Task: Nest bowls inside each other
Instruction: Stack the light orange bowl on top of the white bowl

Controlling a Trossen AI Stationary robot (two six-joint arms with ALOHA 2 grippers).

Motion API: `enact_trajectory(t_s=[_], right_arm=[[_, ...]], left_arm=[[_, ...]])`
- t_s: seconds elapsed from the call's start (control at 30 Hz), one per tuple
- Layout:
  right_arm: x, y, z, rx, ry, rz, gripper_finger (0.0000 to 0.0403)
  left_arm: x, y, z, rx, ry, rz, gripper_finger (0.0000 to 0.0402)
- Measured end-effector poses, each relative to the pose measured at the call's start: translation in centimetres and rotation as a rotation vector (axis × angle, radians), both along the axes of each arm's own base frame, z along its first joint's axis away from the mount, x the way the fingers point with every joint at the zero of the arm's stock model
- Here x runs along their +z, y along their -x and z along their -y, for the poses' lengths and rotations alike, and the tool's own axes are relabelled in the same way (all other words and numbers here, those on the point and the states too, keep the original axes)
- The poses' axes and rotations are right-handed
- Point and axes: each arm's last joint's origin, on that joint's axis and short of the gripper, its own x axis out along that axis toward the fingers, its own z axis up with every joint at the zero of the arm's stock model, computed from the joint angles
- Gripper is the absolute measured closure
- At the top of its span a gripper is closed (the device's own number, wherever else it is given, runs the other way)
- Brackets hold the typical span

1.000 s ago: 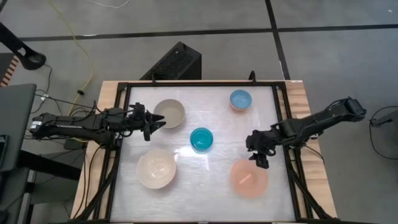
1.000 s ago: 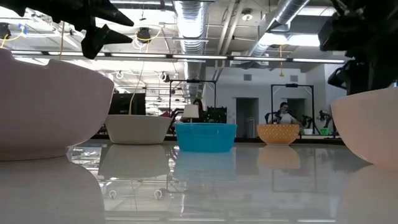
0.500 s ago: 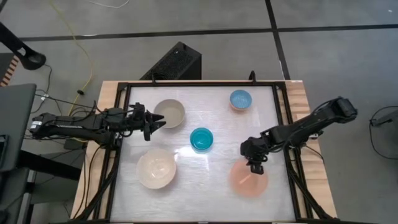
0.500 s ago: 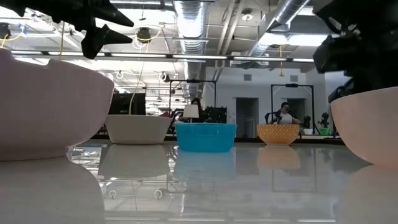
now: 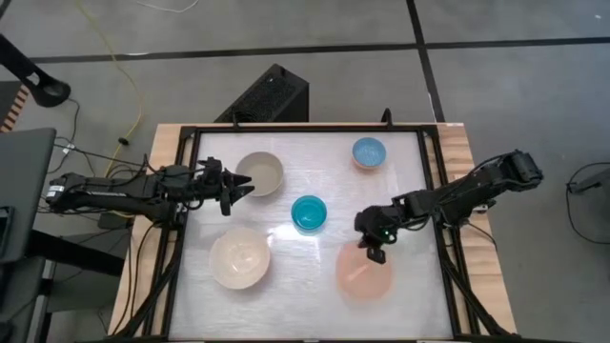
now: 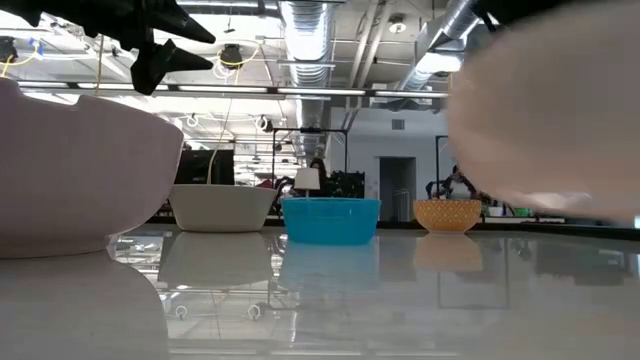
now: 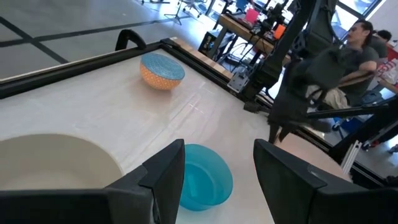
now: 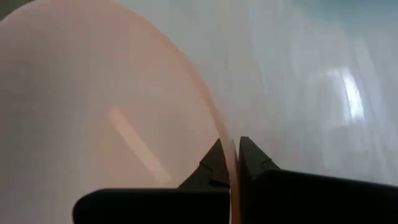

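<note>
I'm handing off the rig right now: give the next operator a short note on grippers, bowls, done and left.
Right gripper: shut on the rim of the salmon-pink bowl, which looks lifted in the low view.
Left gripper: open, empty, beside the grey-beige bowl.
Cream-white bowl front left, teal bowl centre, light blue bowl at the back.
Done: nothing nested.
Left: all five bowls to stack.
</note>
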Motion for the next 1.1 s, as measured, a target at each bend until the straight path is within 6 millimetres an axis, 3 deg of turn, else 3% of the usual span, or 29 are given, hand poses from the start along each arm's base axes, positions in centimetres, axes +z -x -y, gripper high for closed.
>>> enact_trajectory(t_s=[0.33,0.5,0.8,1.1], right_arm=[[5.3,-3.1,1.9,-0.071,-0.02,0.292,0.0403],[6.7,-5.8,2.8,-0.096,-0.045,0.444,0.0403],[5.9,-13.1,2.6,-0.006,-0.084,0.439,0.0403],[7.0,-21.2,1.9,0.11,-0.12,0.56,0.0403]], left_arm=[[0.0,0.0,0.0,0.0,0.0,0.001,0.0221],[0.3,0.0,0.0,0.0,-0.002,0.035,0.0221],[2.1,0.0,0.0,0.013,-0.1,0.198,0.0221],[3.3,1.4,-0.2,0.074,-0.16,0.28,0.0221]])
